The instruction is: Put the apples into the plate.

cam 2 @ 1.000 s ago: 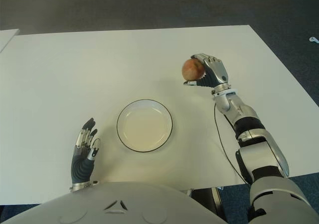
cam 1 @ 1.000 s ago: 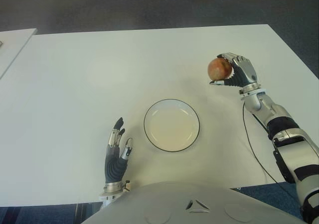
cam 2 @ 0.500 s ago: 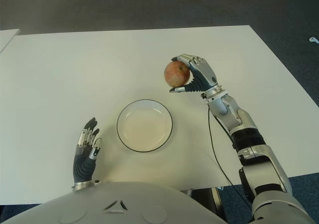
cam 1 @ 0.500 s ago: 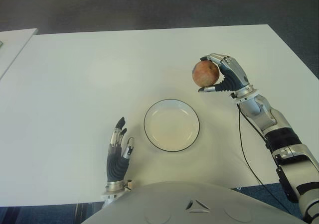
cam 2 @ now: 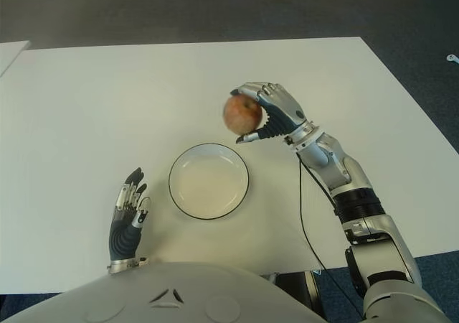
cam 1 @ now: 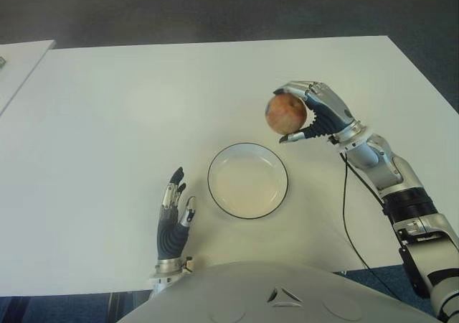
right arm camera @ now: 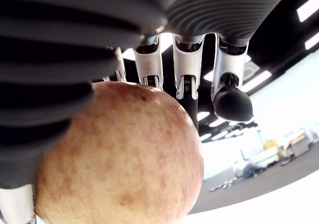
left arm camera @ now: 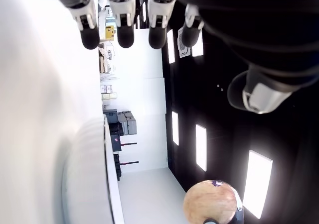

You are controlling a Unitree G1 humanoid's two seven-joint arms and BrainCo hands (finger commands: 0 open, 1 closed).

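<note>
My right hand (cam 1: 305, 115) is shut on a reddish-yellow apple (cam 1: 285, 113), held in the air above the table just beyond the far right rim of the plate. The apple (right arm camera: 119, 159) fills the right wrist view, with fingers (right arm camera: 184, 79) curled over it. A white plate (cam 1: 247, 180) with a dark rim sits empty on the white table (cam 1: 107, 122) in front of me. My left hand (cam 1: 172, 219) shows left of the plate near the table's front edge, fingers straight and holding nothing. The apple (left arm camera: 212, 203) also shows far off in the left wrist view.
A second white table (cam 1: 18, 61) stands at the far left, apart from mine. Dark floor lies beyond the table's far edge. A black cable (cam 1: 348, 222) hangs along my right forearm.
My right hand has carried the apple left and toward me, from the table's right side to the plate's far right rim. The left hand has barely shifted.
</note>
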